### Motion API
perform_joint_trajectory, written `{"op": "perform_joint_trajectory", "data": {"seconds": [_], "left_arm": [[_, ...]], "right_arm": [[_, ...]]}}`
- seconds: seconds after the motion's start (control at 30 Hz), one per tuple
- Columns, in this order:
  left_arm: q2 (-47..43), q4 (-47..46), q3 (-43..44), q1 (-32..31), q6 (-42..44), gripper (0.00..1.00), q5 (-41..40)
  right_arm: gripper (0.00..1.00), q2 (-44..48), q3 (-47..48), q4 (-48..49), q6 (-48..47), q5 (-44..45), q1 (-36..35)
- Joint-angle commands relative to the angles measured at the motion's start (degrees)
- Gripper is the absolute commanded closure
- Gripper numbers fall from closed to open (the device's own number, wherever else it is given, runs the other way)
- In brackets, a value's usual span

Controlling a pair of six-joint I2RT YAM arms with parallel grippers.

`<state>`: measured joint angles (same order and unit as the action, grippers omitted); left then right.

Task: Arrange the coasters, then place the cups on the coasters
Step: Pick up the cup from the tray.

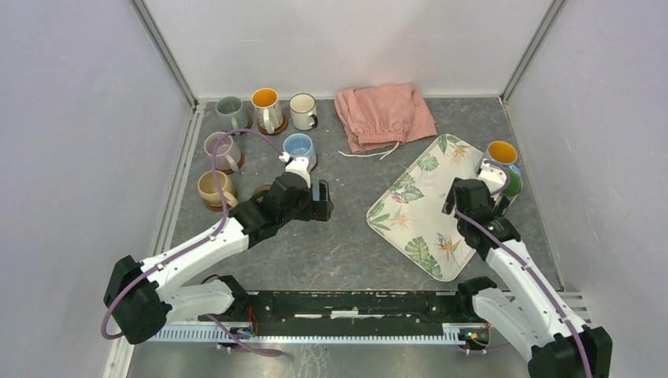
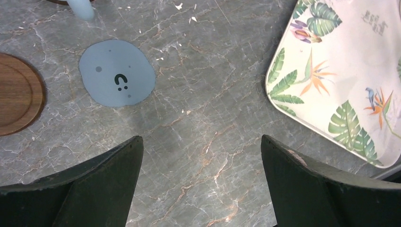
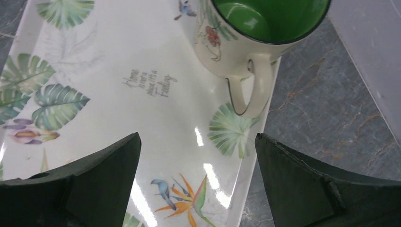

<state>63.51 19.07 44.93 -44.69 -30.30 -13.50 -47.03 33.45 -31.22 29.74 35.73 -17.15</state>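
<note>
The green-inside mug (image 3: pixel 246 28) stands on the far right corner of the leaf-patterned tray (image 3: pixel 94 94), handle pointing near, and its inside looks empty. The right gripper (image 3: pixel 197 142) hovers over the tray just near of it, jaws spread wide and holding nothing. A second mug, the orange-inside mug (image 1: pixel 501 152), stands just beyond it. Whether this one is on the tray's corner or just off it I cannot tell.

Across the table (image 2: pixel 213 71) to the left, the left gripper (image 2: pixel 201 142) hangs over bare stone, also wide open and empty. Just far-left of it lies the blue coaster (image 2: pixel 117 72), flat and uncovered, with a bare brown coaster (image 2: pixel 16 94) beside it further left.

At the far left stand 6 mugs, among them the light blue mug (image 1: pixel 298 146), and brown discs show under most of them. So the task looks well along, with 2 mugs and 2 free coasters left.

The step in hand seems to be fetching the green-inside mug. The next move would call for the right gripper to advance, close on the mug's wall or handle, and lift it clear of the tray's rim. Apart from that mug, what shows of the tray is bare. A pink cloth (image 1: pixel 384 116) lies at the far side.
</note>
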Motion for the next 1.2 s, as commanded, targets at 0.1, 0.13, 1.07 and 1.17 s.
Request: {"op": "perform_joint_trajectory", "data": {"seconds": [0.1,0.13,1.07,1.17], "left_arm": [[-0.49,-2.08,1.62,-0.40,5.19,0.00,2.14],[-0.49,-2.04,1.79,-0.40,5.41,0.00,2.23],[-0.50,-2.54,1.30,-0.40,5.61,0.00,4.42],[-0.38,-2.54,1.31,-0.40,5.61,0.00,4.37]], "right_arm": [[0.02,-0.03,-0.57,3.38,-2.35,-1.64,7.80],[0.02,-0.22,-0.71,4.25,-2.80,-2.15,9.01],[0.41,-13.97,-3.10,23.58,-8.43,-15.54,24.35],[0.51,-13.66,-3.38,23.40,-8.45,-15.76,24.34]]}}
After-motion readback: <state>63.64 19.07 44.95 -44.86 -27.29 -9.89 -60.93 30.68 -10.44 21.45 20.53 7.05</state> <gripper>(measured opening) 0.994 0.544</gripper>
